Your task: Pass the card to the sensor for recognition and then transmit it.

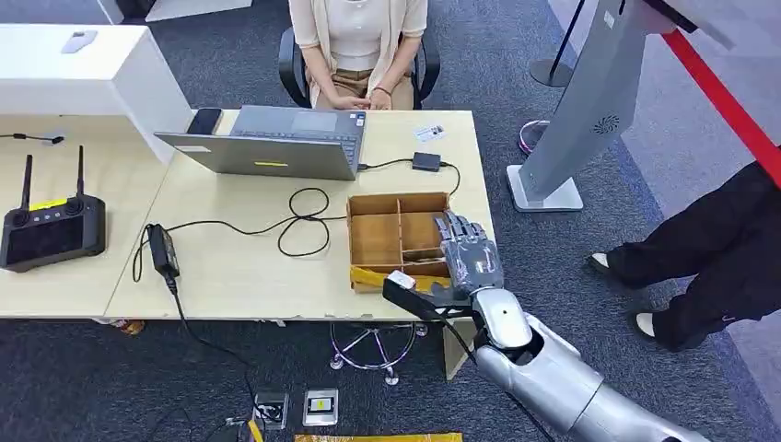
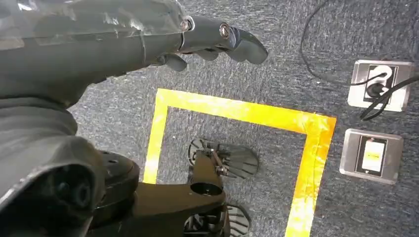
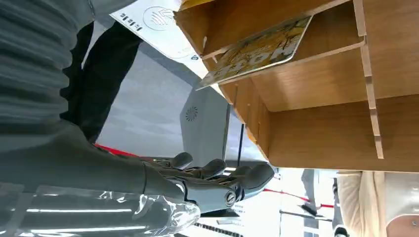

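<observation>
Standing on edge: glossy card in wooden box.

Place: I read this as an office reception or demo area.
Floor: I see dark grey carpet, with yellow tape marking a square and floor sockets set into it.
Table: a pale wood table carries an open laptop, its power brick and looped cables, plus a compartmented wooden box.
Other gear: a black remote controller with antennas lies on the adjoining table.
People: a person sits in an office chair behind the table; another stands by a grey kiosk stand and a red barrier rope.
</observation>
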Controlling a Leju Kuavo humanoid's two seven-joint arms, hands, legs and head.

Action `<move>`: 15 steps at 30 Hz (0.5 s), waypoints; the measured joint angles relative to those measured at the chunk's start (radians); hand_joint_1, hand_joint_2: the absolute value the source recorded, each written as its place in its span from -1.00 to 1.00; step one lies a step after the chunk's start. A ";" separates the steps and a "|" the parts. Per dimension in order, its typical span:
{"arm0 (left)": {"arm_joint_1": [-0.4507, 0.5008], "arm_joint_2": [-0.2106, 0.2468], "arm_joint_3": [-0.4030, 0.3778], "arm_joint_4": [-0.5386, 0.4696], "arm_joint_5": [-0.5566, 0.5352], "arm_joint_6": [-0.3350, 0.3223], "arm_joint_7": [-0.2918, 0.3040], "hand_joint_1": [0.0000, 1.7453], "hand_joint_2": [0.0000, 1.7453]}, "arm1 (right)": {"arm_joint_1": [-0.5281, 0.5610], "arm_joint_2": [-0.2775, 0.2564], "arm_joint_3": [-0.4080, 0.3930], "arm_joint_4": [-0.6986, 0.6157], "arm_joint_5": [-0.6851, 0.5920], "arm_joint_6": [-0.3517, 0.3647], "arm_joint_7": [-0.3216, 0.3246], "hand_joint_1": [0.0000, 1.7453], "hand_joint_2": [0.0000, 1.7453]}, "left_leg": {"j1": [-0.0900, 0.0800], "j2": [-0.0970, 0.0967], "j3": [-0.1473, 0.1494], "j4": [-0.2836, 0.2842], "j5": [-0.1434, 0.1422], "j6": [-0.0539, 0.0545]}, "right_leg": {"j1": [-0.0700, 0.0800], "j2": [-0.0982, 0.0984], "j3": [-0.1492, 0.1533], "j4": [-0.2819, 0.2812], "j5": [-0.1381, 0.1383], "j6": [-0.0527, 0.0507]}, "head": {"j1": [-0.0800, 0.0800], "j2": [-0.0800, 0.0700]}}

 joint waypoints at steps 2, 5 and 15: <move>0.000 0.000 0.000 -0.002 -0.003 0.000 0.003 -1.00 -1.00 | -0.001 0.000 0.001 0.001 0.000 0.000 0.000 -1.00 1.00 | 0.000 0.000 0.000 0.000 0.000 0.000 | 0.000 0.000 0.000 0.000 0.000 0.000 | 0.000 0.000; -0.001 0.000 0.000 -0.005 -0.005 0.000 0.010 -1.00 -1.00 | -0.004 0.000 0.007 0.006 0.000 0.002 0.000 -1.00 1.00 | 0.000 0.000 0.000 0.000 0.000 0.000 | 0.000 0.000 0.000 0.000 0.000 0.000 | 0.000 0.000; -0.002 -0.001 0.000 -0.013 -0.009 0.002 0.021 -1.00 -1.00 | -0.004 0.000 0.016 0.028 -0.004 0.003 0.001 -1.00 1.00 | 0.000 0.000 0.000 0.000 0.000 0.000 | 0.000 0.000 0.000 0.000 0.000 0.000 | 0.000 0.000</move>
